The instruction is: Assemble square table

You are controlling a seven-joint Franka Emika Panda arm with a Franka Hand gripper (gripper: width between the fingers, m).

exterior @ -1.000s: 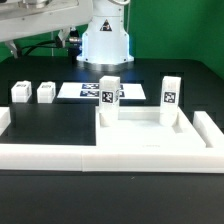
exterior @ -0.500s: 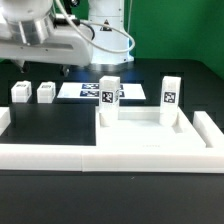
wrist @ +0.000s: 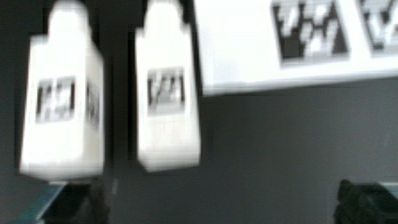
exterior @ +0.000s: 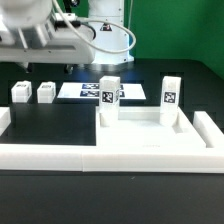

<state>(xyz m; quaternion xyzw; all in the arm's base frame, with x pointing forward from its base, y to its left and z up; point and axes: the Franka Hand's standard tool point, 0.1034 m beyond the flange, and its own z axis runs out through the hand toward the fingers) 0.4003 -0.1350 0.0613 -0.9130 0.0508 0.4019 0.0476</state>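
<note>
End effector point(wrist: 217, 200) hovers empty, jaws spread wide, over a loose leg point(wrist: 166, 95) and its neighbour point(wrist: 63, 95), ten o'clock of the slab point(exterior: 138, 128), probably lining up a pick.

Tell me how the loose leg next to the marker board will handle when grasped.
Probably stiff: the loose leg looks like a blocky white plastic piece. Likely light, being small beside the square slab. Unlikely to roll: it rests low on a flat face, though its smooth sides might slip in the open end effector.
</note>
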